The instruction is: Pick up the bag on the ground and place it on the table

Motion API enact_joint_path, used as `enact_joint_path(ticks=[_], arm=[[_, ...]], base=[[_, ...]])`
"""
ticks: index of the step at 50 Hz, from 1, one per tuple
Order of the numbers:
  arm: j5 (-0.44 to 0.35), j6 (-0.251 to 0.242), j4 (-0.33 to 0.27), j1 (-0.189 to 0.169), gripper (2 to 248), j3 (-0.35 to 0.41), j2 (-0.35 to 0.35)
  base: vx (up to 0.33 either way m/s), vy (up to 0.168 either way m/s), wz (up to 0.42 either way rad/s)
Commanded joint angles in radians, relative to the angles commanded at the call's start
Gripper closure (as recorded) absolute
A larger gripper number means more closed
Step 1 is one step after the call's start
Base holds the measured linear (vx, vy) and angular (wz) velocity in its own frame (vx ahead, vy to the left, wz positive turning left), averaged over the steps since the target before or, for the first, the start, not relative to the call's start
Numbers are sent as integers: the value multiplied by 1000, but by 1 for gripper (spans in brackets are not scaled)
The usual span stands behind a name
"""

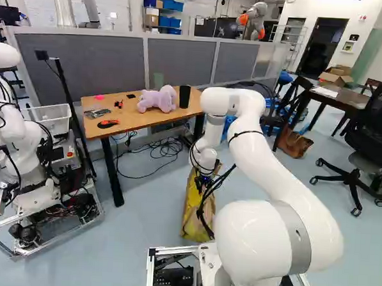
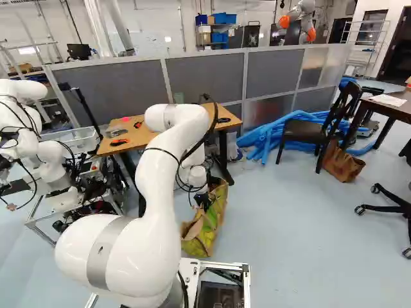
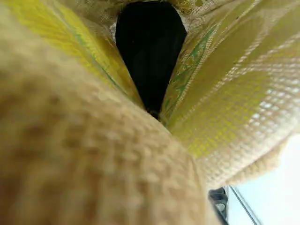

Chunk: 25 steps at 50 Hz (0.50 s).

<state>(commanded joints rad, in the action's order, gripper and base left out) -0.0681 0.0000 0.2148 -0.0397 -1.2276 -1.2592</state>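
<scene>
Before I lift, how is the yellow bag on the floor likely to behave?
The bag will probably sag and fold, since its woven sides crease and bulge. That coarse texture looks unlikely to be slippery. Its weight is a guess: the inside shows only dark.

the bag (image 2: 207,226) is patterned in yellow and green, with coarse tan weave (image 3: 93,159) shown on its outside. it is set upright on the ground (image 1: 127,255), its lower part touching it, and is partly hidden in the left base view. its mouth is parted, and a dark gap (image 3: 150,51) is framed by its yellow and green sides (image 3: 225,112). the table (image 1: 131,119) is topped with light brown wood and held up level by black legs (image 1: 112,171). the bag is placed near its right end, apart from the tabletop and well below it.
</scene>
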Motion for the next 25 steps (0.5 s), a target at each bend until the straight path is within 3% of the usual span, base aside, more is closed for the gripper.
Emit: enact_joint_path(ticks=[25], arm=[[0, 0, 0, 0, 227, 78, 97]], base=[[0, 0, 0]])
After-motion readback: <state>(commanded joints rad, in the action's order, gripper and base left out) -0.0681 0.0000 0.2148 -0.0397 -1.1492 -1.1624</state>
